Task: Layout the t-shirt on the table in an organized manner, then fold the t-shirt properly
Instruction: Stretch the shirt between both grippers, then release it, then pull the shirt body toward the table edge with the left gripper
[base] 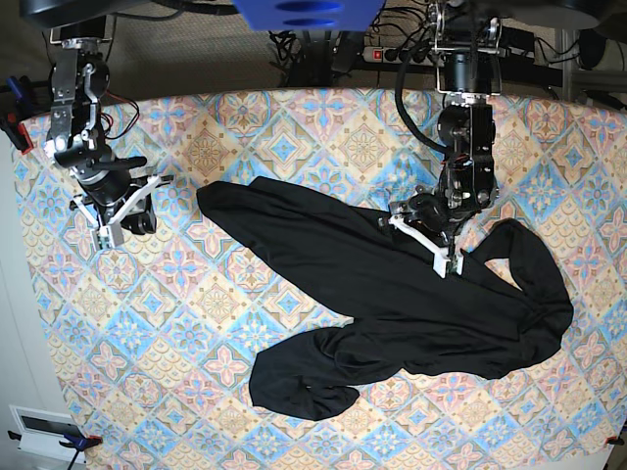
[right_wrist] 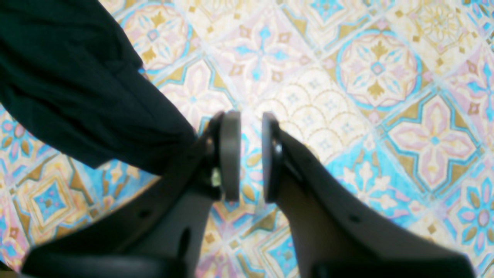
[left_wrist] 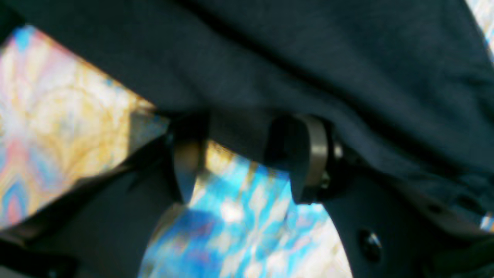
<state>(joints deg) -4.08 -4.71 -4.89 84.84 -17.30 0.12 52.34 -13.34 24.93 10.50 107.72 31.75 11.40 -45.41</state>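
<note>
Bare table (base: 118,323) lies open to the left and near left; the spread black t-shirt (base: 392,294) blocks the middle and right side.

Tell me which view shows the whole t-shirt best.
The base view: the t-shirt lies spread and rumpled across the table, all edges visible. The left wrist view shows just blurred dark fabric and tiled table up close; the right wrist view catches just one black end of it.

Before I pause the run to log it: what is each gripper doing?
Left gripper: open, jaws spread at the edge of the plain black soft fabric t-shirt, gripping nothing.
Right gripper: narrowly open, empty over the pastel floral-tiled table.
</note>
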